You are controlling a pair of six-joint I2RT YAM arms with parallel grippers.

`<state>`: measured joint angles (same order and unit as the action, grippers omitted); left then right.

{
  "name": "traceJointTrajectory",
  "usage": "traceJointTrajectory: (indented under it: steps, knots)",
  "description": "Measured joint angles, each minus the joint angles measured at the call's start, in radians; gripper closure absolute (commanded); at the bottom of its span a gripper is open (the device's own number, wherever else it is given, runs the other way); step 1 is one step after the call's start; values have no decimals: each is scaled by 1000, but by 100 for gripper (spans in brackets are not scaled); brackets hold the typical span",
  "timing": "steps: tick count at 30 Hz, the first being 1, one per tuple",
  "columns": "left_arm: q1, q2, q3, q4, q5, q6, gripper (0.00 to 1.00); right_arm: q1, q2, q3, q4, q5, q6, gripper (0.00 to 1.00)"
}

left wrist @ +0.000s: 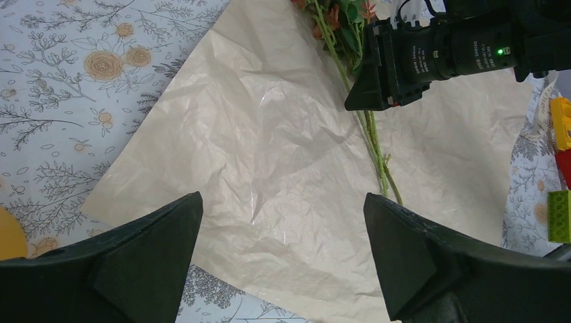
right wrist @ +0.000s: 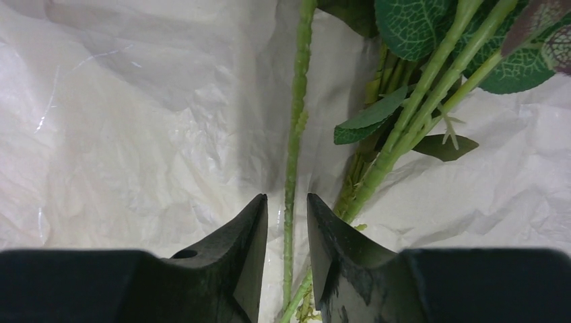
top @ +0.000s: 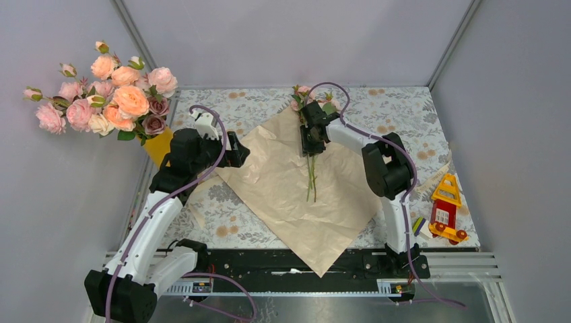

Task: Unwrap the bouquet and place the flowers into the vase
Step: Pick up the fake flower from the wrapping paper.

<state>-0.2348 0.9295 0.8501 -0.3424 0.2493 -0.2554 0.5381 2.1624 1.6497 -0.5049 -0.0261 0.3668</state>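
The bouquet's peach paper (top: 296, 195) lies spread flat on the table. On it rest the flowers (top: 311, 176), their small pink heads at the far edge and their thin green stems (left wrist: 377, 151) running toward me. My right gripper (top: 312, 128) points down over the stems. Its jaws stand narrowly open on either side of one stem (right wrist: 294, 134), a small gap showing on each side of it (right wrist: 287, 215). My left gripper (left wrist: 283, 222) is wide open over the paper's left edge (top: 237, 151), holding nothing. The yellow-orange vase (top: 158, 145) stands at the table's left edge, partly hidden by my left arm.
A big bunch of pale pink and peach roses (top: 108, 94) rises above the vase at the far left. A red and yellow toy (top: 446, 208) sits at the right edge, with a green brick (left wrist: 559, 215) nearby. Grey walls close in the floral tablecloth (top: 397, 108).
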Motion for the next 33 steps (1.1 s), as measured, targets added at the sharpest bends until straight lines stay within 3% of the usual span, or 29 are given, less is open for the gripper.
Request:
traceJointTrajectory:
  steps: [9,22,33]
  knots:
    - [6,0,0,0,16,-8,1,2,20,9,-11,18,-5,73]
    - [13,0,-2,0,28,-8,1,5,35,43,-18,18,-6,100]
    - [15,0,-8,1,32,-9,1,5,45,34,50,5,31,100]
